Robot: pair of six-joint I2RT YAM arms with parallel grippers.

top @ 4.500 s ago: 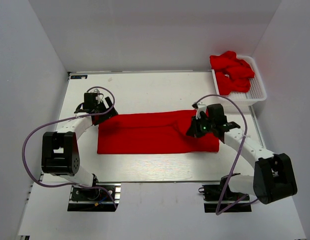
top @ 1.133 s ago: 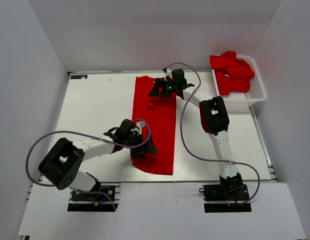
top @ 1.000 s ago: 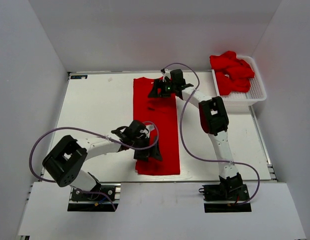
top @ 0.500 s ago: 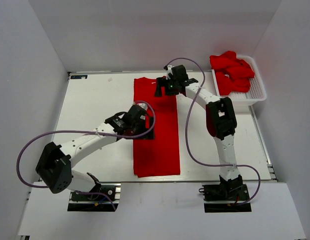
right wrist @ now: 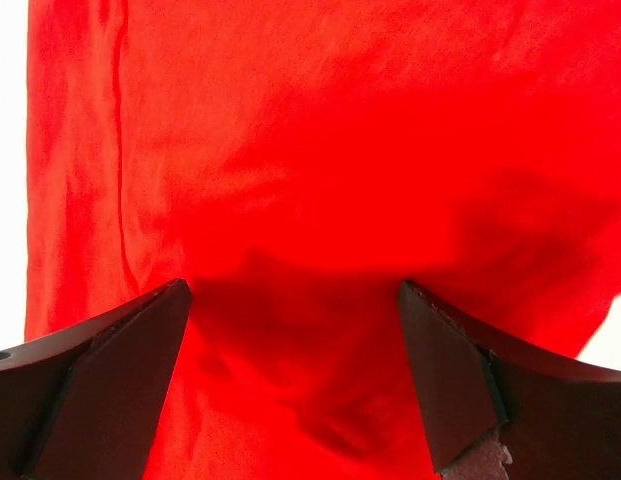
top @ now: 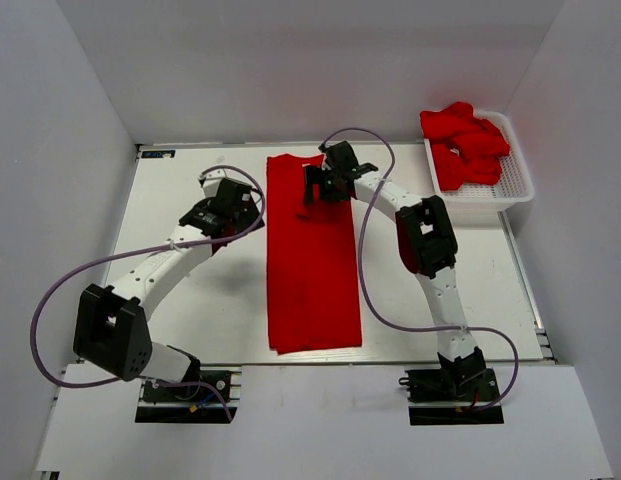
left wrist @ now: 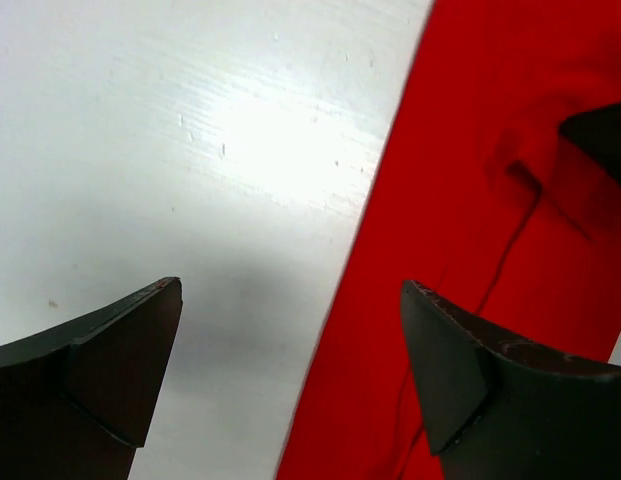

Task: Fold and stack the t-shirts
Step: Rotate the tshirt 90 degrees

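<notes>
Left fingers (left wrist: 110, 380): spread wide, gripping nothing; bare tabletop under one tip, the red cloth's edge under the other.
Left gripper (top: 230, 205): over the white table (top: 170, 300), just beside the left long edge of the shirt and near its far end; hovering, not touching the cloth.
Right fingers (right wrist: 100, 390): spread wide, nothing pinched between them; red cloth fills the whole gap below.
Right gripper (top: 325, 185): at the far end of the same shirt, arm stretched out from the near edge; touching or hovering cannot be told.
Folded t-shirt (top: 312, 270): one long narrow red strip, lying flat down the middle of the table from the far edge toward the near edge; small pucker and a seam line near the far end.
Other t-shirts (top: 468, 140): crumpled red heap, piled inside the basket, well apart from both grippers.
Basket (top: 518, 185): white mesh, at the table's far right corner.
</notes>
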